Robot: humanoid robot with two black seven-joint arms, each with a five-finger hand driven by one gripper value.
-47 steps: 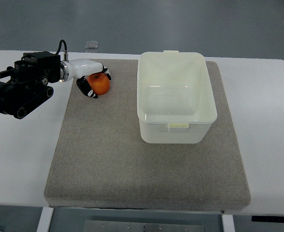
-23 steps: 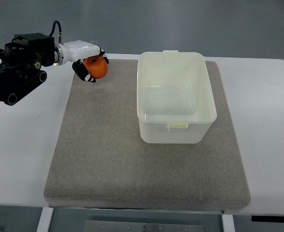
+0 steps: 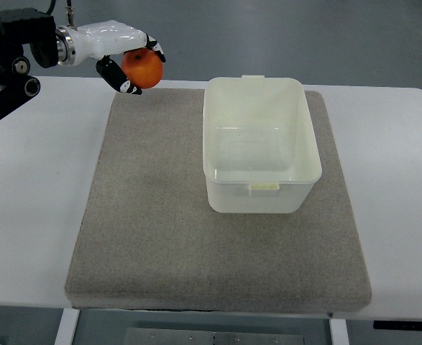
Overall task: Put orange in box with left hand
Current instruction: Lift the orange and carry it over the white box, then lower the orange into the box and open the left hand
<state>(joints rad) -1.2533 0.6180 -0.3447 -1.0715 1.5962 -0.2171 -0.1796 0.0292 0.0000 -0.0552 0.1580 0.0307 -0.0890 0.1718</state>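
White table (image 3: 24, 215) spans the frame, grey floor visible along the top edge and at the bottom under the table. A grey felt-like mat (image 3: 160, 230) is laid over most of the table centre; soft and grippy by the look of it, so little rolling is expected on it. The box (image 3: 262, 194) is set on the mat right of centre, open-topped, translucent cream plastic, seen empty; thin walls, likely light enough to be shoved if the rim is clipped. The left hand (image 3: 121, 54) is seen at the upper left of the frame, arm entering from the left edge, fingers (image 3: 111, 72) wrapped around the orange (image 3: 143, 69). The orange is held clear of the mat, above its upper-left corner, well apart from the box. It is judged firm, round, moderately light, skin slightly slick; a cupped wrap around the widest part is preferred, no hard squeeze needed. Release is best done low inside the box to limit bounce. Right hand is not seen.
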